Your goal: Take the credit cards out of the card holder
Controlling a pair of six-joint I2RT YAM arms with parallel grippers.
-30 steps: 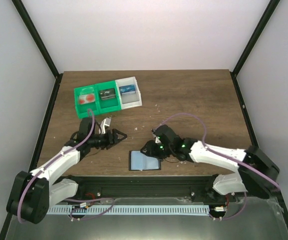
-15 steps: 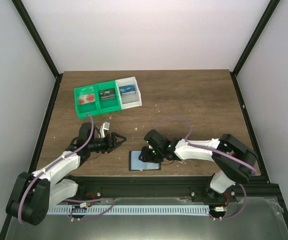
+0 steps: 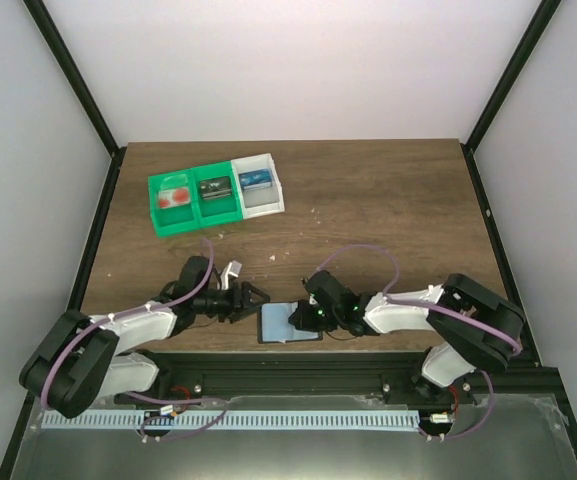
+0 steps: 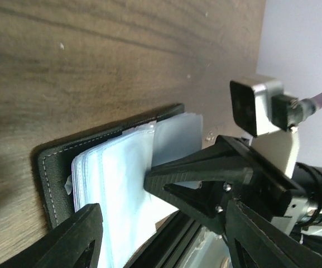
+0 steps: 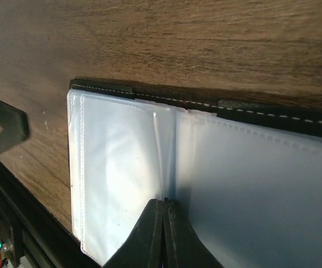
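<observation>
The card holder (image 3: 288, 322) lies open near the table's front edge, its black cover (image 4: 53, 167) under pale clear sleeves (image 5: 121, 167). No card shows in the sleeves. A red and pale card (image 3: 175, 197) lies in the tray's left compartment. My right gripper (image 3: 304, 318) is shut, and its tip (image 5: 164, 204) rests on the crease between the sleeves. My left gripper (image 3: 254, 296) is open just left of the holder, with its fingers (image 4: 77, 240) above and just short of the holder's left end. The right gripper's fingers (image 4: 205, 178) show in the left wrist view.
A green-and-white three-compartment tray (image 3: 216, 212) stands at the back left, with a black item (image 3: 215, 189) in its middle compartment and a blue one (image 3: 255, 181) in its white one. The black front rail (image 3: 288, 362) runs just in front of the holder.
My left gripper has moved right and nearer to the front, up to the holder's left end. My right gripper has come down onto the open sleeves.
</observation>
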